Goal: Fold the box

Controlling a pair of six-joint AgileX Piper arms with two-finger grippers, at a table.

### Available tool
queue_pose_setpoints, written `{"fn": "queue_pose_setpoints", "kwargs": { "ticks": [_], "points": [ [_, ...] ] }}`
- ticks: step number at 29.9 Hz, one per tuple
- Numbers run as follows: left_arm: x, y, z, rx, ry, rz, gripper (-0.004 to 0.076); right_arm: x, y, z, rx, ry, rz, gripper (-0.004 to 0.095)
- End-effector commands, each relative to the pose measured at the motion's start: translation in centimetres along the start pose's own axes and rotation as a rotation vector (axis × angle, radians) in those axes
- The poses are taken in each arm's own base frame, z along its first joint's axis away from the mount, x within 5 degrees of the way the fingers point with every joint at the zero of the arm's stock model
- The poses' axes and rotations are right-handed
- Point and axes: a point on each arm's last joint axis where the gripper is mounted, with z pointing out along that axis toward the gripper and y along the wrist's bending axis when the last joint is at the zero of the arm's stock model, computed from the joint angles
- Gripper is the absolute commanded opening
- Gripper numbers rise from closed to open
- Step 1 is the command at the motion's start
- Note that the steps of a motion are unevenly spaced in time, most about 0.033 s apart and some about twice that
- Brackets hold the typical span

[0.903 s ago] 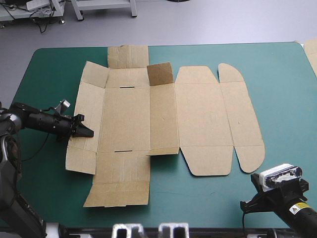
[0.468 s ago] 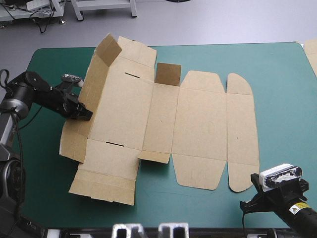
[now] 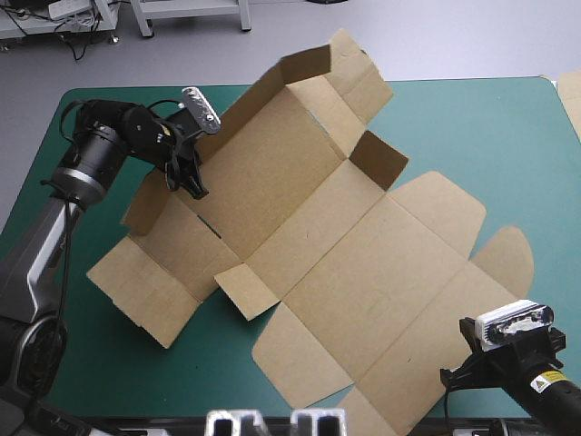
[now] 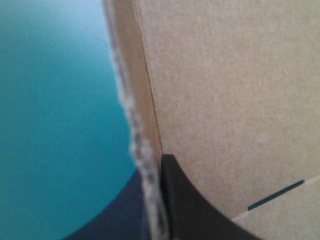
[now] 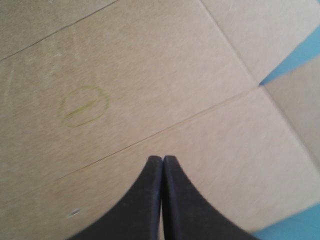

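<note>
The brown box (image 3: 345, 263) is a cut sheet lying slantwise across the teal-green cover (image 3: 490, 136). Its far-left part is lifted off the table, with side flaps standing up. My left gripper (image 3: 192, 186) is shut on the raised left edge. In the left wrist view the board's edge (image 4: 145, 150) runs between the black fingers (image 4: 185, 205), with the box panel (image 4: 230, 100) filling one side. My right gripper (image 5: 162, 159) is shut with nothing in it. It hovers over a flat panel of the box (image 5: 125, 75) near the table's front right corner.
A strip of more pale board (image 3: 570, 100) shows at the table's right edge. A faint pencilled circle (image 5: 85, 106) marks the panel ahead of my right gripper. Bare cover (image 4: 50, 125) lies to the left of the lifted edge.
My left gripper has risen and swung toward the far side with the box's left edge in it. The whole sheet has turned and now lies slantwise, its left part raised. The right arm has stayed put.
</note>
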Motion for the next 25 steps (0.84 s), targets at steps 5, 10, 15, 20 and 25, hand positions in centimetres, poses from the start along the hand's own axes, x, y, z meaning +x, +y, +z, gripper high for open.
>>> {"fn": "queue_pose_setpoints", "kwargs": {
  "ticks": [5, 10, 15, 20, 25],
  "points": [
    [-5.9, -3.1, -3.8, -0.239, -0.202, 0.34, -0.0008, -1.2, -0.2, -0.3, 0.013, -0.064, 0.013, -0.0018],
    [-8.9, -6.3, -4.7, -0.355, -0.262, 0.551, -0.0008, -1.2, -0.2, -0.3, 0.013, -0.064, 0.013, -0.0018],
    [-10.6, -8.1, -5.5, -0.418, -0.345, 0.637, -0.0008, -1.8, -0.1, -0.8, 0.011, -0.086, 0.02, -0.0016],
    [-11.4, -8.5, -6.0, -0.448, -0.431, 0.613, -0.0008, -4.0, -0.2, -3.3, 0.067, -0.141, 0.003, -0.0016],
    [-11.9, -9.2, -6.7, -0.461, -0.472, 0.627, -0.0008, -6.5, -0.7, -5.4, 0.127, -0.133, 0.022, -0.0016]
  ]
}}
